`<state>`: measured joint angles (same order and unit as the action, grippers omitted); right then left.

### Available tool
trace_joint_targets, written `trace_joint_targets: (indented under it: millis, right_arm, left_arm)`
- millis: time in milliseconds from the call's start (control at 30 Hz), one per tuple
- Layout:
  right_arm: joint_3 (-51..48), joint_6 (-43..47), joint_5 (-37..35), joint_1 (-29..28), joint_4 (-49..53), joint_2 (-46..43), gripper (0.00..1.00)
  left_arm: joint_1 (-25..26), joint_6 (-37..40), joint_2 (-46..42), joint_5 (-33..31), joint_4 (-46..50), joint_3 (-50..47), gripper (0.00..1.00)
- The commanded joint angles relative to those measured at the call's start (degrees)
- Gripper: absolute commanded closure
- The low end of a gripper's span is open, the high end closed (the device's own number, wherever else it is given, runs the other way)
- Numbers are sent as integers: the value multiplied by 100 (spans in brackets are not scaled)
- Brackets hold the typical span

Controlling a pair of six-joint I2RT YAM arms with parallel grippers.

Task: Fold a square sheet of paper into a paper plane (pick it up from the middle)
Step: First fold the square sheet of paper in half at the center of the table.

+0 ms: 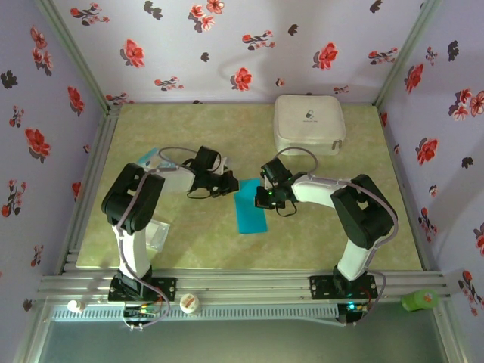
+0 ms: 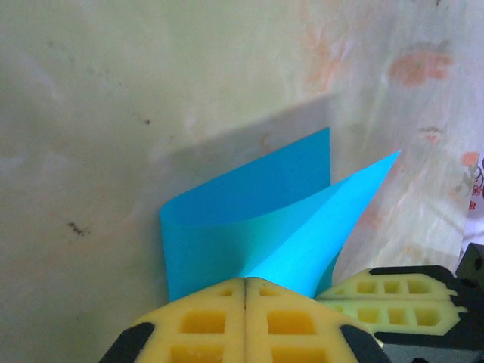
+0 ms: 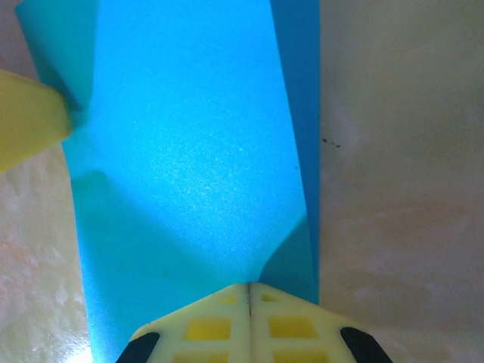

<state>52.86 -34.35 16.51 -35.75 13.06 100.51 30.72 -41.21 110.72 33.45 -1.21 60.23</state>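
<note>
Your left gripper [image 2: 246, 293] is closed with its tips at the edge of the sheet [image 1: 251, 208], which lies on the table [image 1: 302, 242] between the two arms, folded to a narrow strip. One layer curls up off the other and runs right into those tips, so it looks pinched there. Your right gripper [image 3: 249, 296] is closed too, tips at the opposite edge, though you cannot tell whether it nips the paper or only presses it down. Treat the sheet as featherweight and floppy: it will likely sag, spring back from a soft fold and slide on the smooth table, and it could crumple or tear if the arms pull apart. Take it by an edge or corner with a light pinch, pin the lower layer flat, and press each crease firmly
</note>
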Motion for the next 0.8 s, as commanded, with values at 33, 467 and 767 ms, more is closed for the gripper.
trace_joint_targets:
  millis: [33, 467, 767]
  right_arm:
    - [-154, 166, -654, 29, 990, 303, 100]
    - [-284, 149, -649, 28, 945, 308, 100]
    - [-197, 141, -582, 28, 975, 341, 100]
  left_arm:
    - [-153, 28, 91, -73, 130, 200, 100]
    - [-371, -89, 659, -378, 292, 123, 100]
    - [-392, -578, 596, -1520, 1620, 1055, 100]
